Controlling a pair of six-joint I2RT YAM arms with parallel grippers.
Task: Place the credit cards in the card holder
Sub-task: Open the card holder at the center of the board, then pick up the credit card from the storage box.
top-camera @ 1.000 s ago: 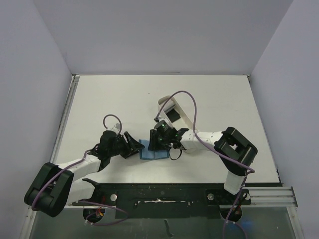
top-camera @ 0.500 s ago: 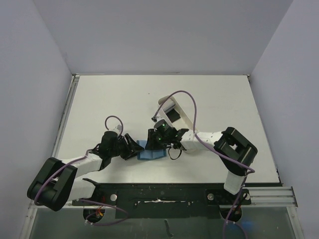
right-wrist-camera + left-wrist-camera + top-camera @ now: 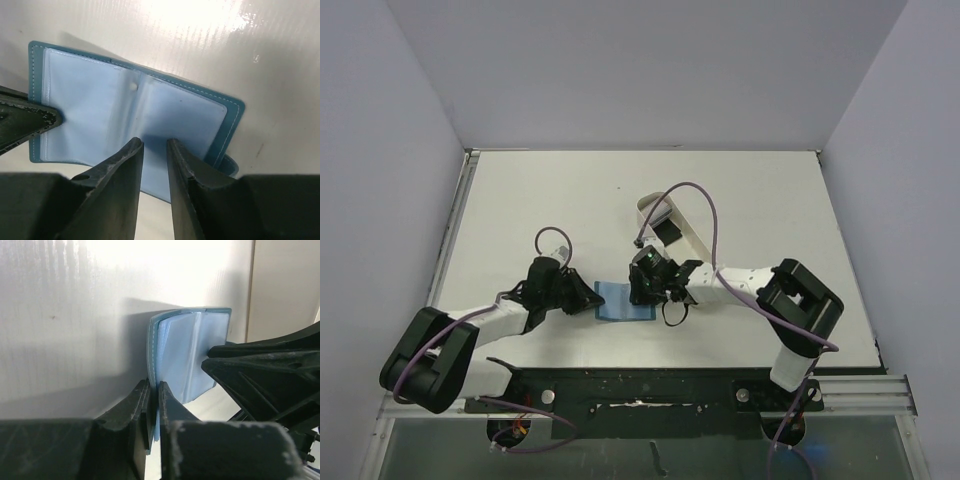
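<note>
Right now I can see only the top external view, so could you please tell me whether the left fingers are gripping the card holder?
Observer: Yes. In the left wrist view the left fingers are almost together, with a blue edge of the card holder pinched between them.
Operator: Thank you. Is the holder lying open?
Observer: It is. The right wrist view shows it spread flat, with the light blue pockets facing up and the snap stud by the fold.
Operator: And what are the right fingers doing?
Observer: The right fingers stand slightly apart over the holder's middle. I see no card between them.
</note>
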